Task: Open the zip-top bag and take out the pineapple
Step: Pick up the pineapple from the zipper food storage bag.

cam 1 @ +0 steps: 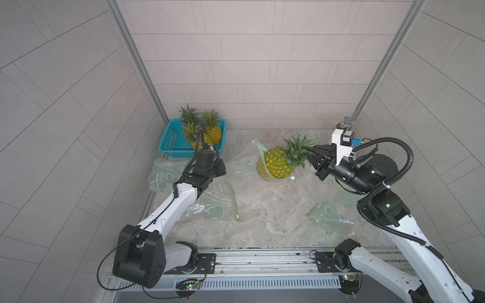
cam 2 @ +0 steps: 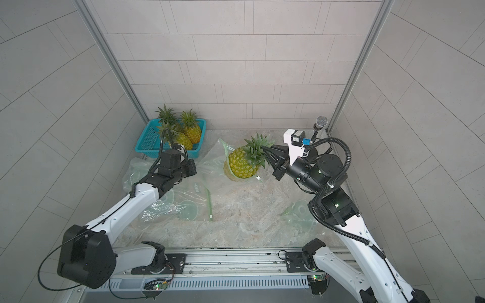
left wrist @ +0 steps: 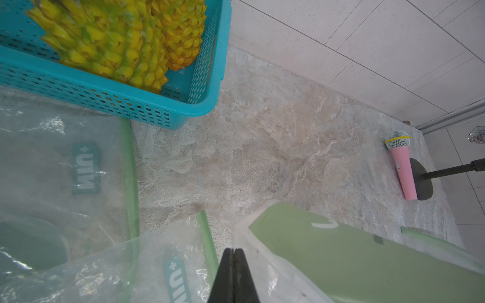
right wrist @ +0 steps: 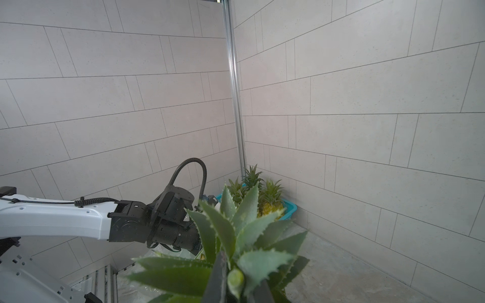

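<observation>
Grey tiled walls (cam 1: 249,65), metal corner posts (cam 1: 136,65), marbled beige stone worktop (cam 1: 262,207) | teal perforated plastic basket (cam 1: 168,139) back left | left tool (left wrist: 233,253) closed at clear green-zipped zip-top bag (cam 1: 242,164) | yellow pineapple (cam 1: 277,164) half out of it, mid-worktop | right tool (cam 1: 307,150) clamps its leafy crown

Four pineapples (cam 1: 278,162), one basket (cam 1: 168,141), at least four zip-top bags (cam 1: 217,202), two microphones (cam 1: 348,121), two arms: a left claw (left wrist: 233,262) and a right claw (cam 1: 307,150).
Three pineapples stand in the basket at eleven o'clock on the desk (cam 1: 275,210); the fourth pineapple sits in one zip-top bag (cam 1: 244,162) near the centre. Three more lie at nine, eight and four o'clock, but crumpled film leaves that count unsure. One pink microphone (left wrist: 401,168), and one on a stand at one o'clock.
</observation>
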